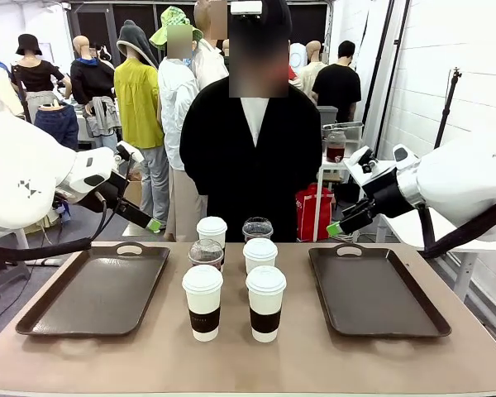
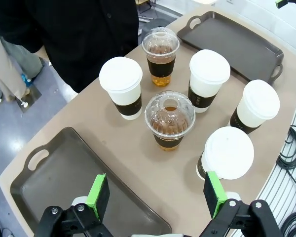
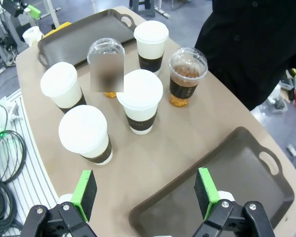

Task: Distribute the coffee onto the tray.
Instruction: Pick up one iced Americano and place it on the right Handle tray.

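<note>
Tan table (image 1: 248, 364), clear cups (image 1: 257, 228) half hidden behind white cups (image 1: 260, 255); left gripper (image 2: 156, 193), right gripper (image 3: 145, 193) both released.

The tan worktop (image 1: 314, 364) before me carries two dark brown trays and six upright cups of coffee. The left tray (image 1: 99, 294) lies flat on my left, the right tray (image 1: 376, 294) on my right. Between them, directly on the worktop, the cups stand in three pairs. Nearest me are the front-left white cup (image 1: 202, 302) and front-right white cup (image 1: 265, 302). Behind them are the middle clear cup (image 1: 206, 254) and middle white cup (image 1: 259, 255). Farthest are the far white cup (image 1: 212, 230) and far clear cup (image 1: 257, 228).
</note>
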Robot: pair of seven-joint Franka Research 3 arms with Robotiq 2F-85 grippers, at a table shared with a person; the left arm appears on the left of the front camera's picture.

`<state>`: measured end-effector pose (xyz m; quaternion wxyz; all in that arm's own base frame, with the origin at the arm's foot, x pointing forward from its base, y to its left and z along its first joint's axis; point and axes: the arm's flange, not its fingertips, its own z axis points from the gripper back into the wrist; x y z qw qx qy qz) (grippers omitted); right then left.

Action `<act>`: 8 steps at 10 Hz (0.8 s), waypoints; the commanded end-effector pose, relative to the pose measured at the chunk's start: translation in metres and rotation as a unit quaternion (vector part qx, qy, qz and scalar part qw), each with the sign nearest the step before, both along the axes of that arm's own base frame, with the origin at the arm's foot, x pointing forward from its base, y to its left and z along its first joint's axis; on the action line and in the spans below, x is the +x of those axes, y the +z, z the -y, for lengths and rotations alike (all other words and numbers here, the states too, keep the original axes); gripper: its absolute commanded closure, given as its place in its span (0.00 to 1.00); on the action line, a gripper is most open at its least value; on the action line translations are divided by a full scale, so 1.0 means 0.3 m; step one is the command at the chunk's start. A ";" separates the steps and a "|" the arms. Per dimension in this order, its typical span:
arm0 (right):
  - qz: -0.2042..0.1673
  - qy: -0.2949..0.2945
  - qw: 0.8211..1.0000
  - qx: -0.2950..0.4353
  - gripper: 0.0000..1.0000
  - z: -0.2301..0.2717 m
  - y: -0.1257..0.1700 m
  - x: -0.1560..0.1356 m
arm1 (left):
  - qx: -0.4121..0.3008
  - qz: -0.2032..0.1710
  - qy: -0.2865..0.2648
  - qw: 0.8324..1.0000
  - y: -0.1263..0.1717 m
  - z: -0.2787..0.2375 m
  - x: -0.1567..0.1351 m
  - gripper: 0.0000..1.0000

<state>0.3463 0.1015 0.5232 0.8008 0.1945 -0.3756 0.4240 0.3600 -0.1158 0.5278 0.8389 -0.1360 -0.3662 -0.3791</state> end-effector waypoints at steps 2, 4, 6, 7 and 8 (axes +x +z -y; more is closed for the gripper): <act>-0.002 0.003 1.000 0.004 0.00 -0.003 -0.003 0.001 | -0.001 -0.006 -0.002 1.000 -0.005 -0.001 -0.001 0.00; -0.002 0.003 1.000 0.004 0.00 -0.003 -0.003 0.001 | -0.001 -0.006 -0.002 1.000 -0.005 -0.001 -0.001 0.00; -0.002 0.003 1.000 0.004 0.00 -0.003 -0.003 0.001 | -0.001 -0.006 -0.002 1.000 -0.005 -0.001 -0.001 0.00; -0.002 0.003 1.000 0.004 0.00 -0.003 -0.003 0.001 | -0.001 -0.006 -0.002 1.000 -0.005 -0.001 -0.001 0.00; -0.002 0.003 1.000 0.004 0.00 -0.003 -0.003 0.001 | -0.001 -0.006 -0.002 1.000 -0.005 -0.001 -0.001 0.00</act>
